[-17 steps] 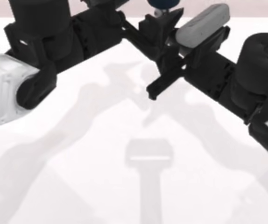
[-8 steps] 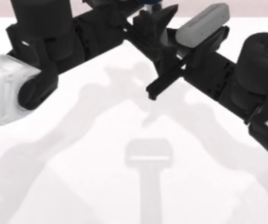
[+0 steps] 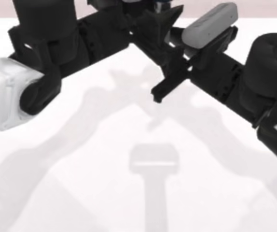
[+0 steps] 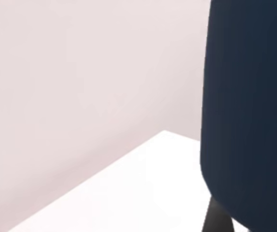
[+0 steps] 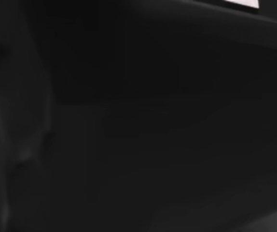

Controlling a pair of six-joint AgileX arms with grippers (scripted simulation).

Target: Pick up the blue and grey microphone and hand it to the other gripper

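Note:
The blue and grey microphone [image 3: 162,4] shows only as a sliver of navy head at the far edge of the top view. My right gripper [image 3: 170,19], the one carrying a light grey oblong block [image 3: 209,22], is shut on it. The other gripper, my left gripper [image 3: 141,14], reaches in from the left and overlaps the right one there. In the left wrist view the navy head [image 4: 249,106] fills one side at very close range, with a dark pointed finger [image 4: 215,220] just below it. The grey handle is hidden. The right wrist view is dark.
Both bulky black arms meet high over the far middle of the white table [image 3: 138,203]. A black bar [image 3: 163,87] of the right gripper's body juts toward the table's centre. Only shadows lie on the near half.
My left arm has slid right toward the right gripper and now covers most of the microphone's head. The right arm has hardly moved.

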